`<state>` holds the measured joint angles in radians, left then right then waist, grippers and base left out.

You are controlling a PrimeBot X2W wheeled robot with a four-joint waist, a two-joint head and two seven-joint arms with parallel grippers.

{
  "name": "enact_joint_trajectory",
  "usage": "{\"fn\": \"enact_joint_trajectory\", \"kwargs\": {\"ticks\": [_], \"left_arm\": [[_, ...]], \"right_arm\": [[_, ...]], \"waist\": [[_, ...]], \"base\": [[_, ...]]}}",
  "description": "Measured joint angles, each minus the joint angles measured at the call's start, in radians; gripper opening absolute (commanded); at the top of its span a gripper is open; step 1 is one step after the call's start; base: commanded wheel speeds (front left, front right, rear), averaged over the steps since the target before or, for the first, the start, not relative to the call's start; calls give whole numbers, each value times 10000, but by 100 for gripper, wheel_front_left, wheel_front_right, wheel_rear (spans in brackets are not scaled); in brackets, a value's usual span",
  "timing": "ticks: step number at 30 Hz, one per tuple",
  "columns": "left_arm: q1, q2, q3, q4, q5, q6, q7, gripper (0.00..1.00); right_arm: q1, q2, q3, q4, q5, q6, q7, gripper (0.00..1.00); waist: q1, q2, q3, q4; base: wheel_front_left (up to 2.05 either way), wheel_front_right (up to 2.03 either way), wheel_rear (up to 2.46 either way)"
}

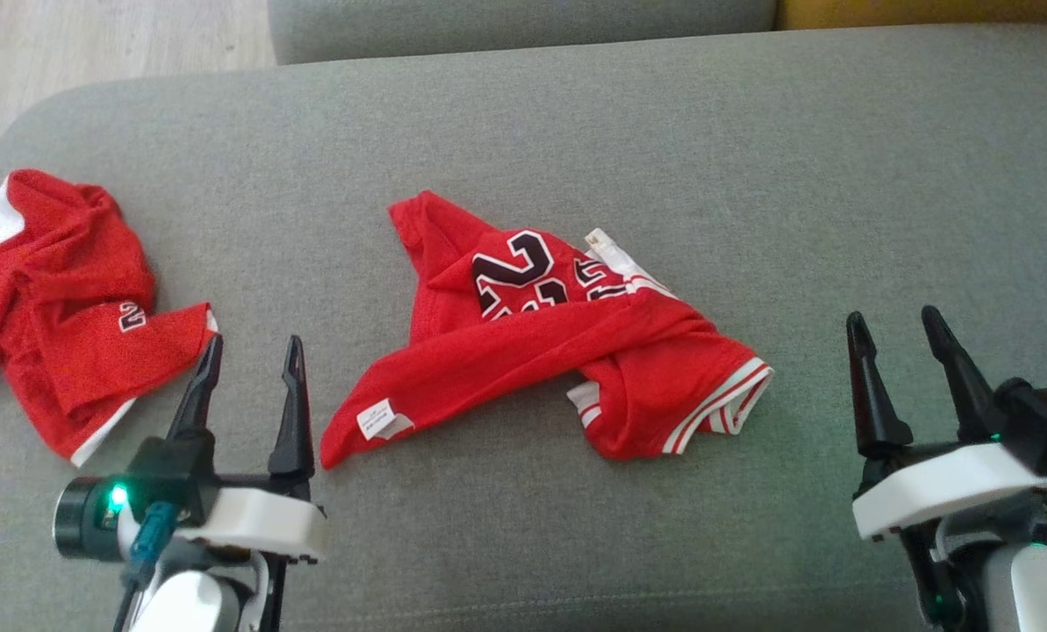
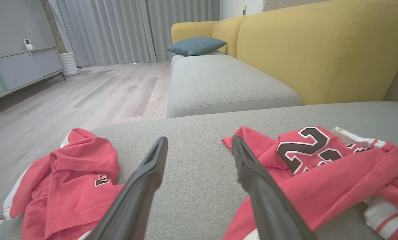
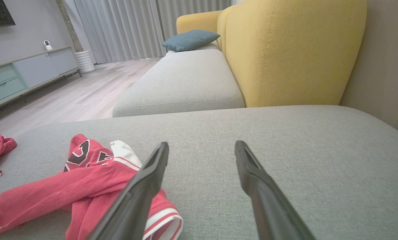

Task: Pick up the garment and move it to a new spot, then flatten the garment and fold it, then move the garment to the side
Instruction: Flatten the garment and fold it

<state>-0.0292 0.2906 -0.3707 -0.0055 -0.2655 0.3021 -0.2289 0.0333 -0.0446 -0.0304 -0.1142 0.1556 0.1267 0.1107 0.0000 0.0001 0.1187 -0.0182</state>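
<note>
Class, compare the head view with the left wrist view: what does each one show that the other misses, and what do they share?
Head view, not left wrist: the right gripper, fingers apart. Left wrist, not head: a teal cushion, grey curtains and a low cabinet. Both: the grey seat, the numbered red jersey, the crumpled red garment to its left, and the open left gripper between them.

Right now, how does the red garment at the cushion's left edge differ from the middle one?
The left garment shows a small number patch; the middle garment shows large dark numerals. The left garment is bunched in a heap; the middle garment is twisted and spread wider. The middle garment has striped hems, the left garment plain white trim. Both are red and unfolded.
</note>
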Motion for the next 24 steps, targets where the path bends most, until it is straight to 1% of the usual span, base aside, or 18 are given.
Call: {"fn": "enact_joint_trajectory", "kwargs": {"ticks": [4, 8, 13, 16, 19, 20, 24], "left_arm": [[-1, 38, -31, -10, 2, 2, 71, 100], [-4, 40, -81, -48, 23, 4, 121, 100], [-194, 33, -184, -104, 90, 13, 157, 100], [-468, 19, -311, -105, 92, -31, 153, 100], [-700, -46, -376, -98, 92, -56, 140, 100], [-779, -58, -385, -79, 92, -127, 113, 100], [-1092, -109, -412, 29, 105, -213, 58, 100]], "right_arm": [[0, 0, 31, 0, 0, 0, 19, 100], [0, 0, 280, 73, -54, 0, 230, 100], [-59, -58, 639, 723, -40, 0, 819, 100], [-356, -395, 913, 1181, 198, 0, 1064, 100], [-1079, -832, 1174, 1624, 481, 0, 1317, 100], [-1336, -995, 1333, 1755, 602, 0, 1440, 100], [-2042, -1563, 2199, 2274, 1396, 0, 2399, 100]], "waist": [[0, 0, -8, 23], [0, 0, 26, 71], [0, 0, 322, 191], [0, 0, 574, 262], [0, 0, 849, 338], [0, 0, 946, 366], [0, 0, 1301, 478]], "base": [[0, 0, 0], [0, 0, 0], [0, 0, 0], [0, 0, 0], [0, 0, 0], [0, 0, 0], [0, 0, 0]]}}
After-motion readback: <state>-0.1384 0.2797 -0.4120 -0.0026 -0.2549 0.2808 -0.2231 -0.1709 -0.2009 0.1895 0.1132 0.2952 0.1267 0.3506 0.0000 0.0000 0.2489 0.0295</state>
